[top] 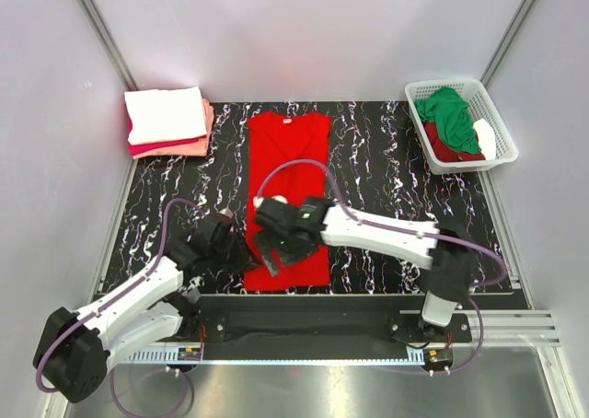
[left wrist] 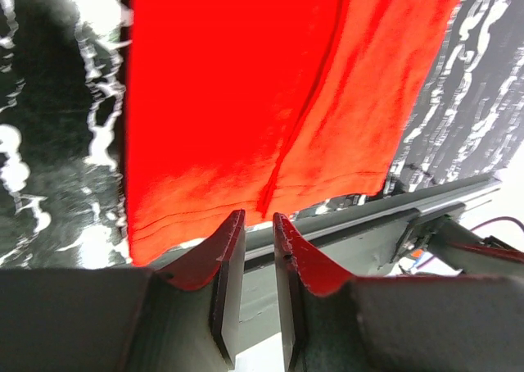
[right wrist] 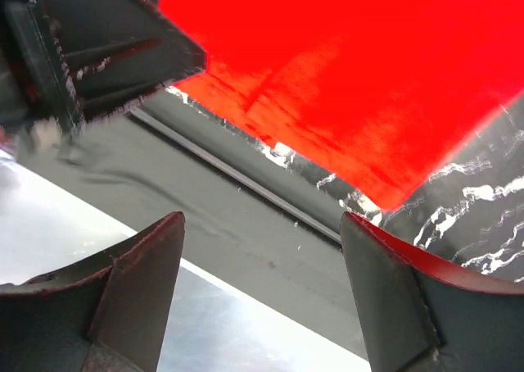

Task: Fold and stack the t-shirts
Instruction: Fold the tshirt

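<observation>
loc: lab cell | evid: panel walls (top: 304,31), alu frame (top: 99,31), bolted L arm (top: 138,298), R arm (top: 386,234)

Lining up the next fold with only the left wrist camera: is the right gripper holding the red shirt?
Observer: No. The right gripper is open and empty, over the near end of the red shirt.
Operator: How does the whole shirt lie?
Observer: Flat, in a long strip with the sleeves folded in and the collar at the far end.
Operator: Where is the finished pile?
Observer: The stack of folded shirts sits in the far left corner of the table, white on top.
</observation>
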You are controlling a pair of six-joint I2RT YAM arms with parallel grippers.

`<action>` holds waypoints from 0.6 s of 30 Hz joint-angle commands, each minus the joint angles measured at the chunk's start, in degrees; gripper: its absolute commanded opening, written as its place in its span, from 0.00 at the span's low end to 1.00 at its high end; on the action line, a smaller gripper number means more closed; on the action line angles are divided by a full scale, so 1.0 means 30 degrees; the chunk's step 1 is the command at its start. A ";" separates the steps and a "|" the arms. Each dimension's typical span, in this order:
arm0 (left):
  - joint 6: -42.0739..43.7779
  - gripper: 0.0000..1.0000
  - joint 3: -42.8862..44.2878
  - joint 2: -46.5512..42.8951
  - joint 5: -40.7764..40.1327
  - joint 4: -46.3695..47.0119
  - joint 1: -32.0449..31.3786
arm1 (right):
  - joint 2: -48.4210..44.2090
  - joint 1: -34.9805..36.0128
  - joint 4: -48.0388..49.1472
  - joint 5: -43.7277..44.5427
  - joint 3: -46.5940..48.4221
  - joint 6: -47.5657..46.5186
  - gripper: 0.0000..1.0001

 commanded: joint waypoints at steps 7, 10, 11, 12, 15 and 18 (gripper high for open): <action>0.0676 0.37 -0.0148 -0.0624 -0.0993 -0.1519 0.0325 | -0.7907 -0.5074 0.3889 -0.3177 -0.9731 0.4167 0.77; 0.0676 0.44 -0.0441 -0.0712 -0.1139 -0.1665 0.0413 | -0.8086 -0.5164 0.4270 -0.3645 -1.1374 0.4900 0.75; 0.0676 0.45 -0.0471 -0.0683 -0.1140 -0.1666 0.0442 | -0.7998 -0.5165 0.4619 -0.3791 -1.1696 0.5104 0.75; 0.0676 0.47 -0.0529 -0.0712 -0.1227 -0.1840 0.0472 | -0.7852 -0.5165 0.4941 -0.4112 -1.2395 0.5251 0.75; 0.0618 0.50 -0.0647 -0.0771 -0.1373 -0.2278 0.0472 | -0.7414 -0.5252 0.6611 -0.5164 -1.3656 0.6129 0.70; 0.0560 0.52 -0.0910 -0.1034 -0.1782 -0.2865 0.0472 | -0.6625 -0.5311 0.7959 -0.5901 -1.4071 0.6395 0.66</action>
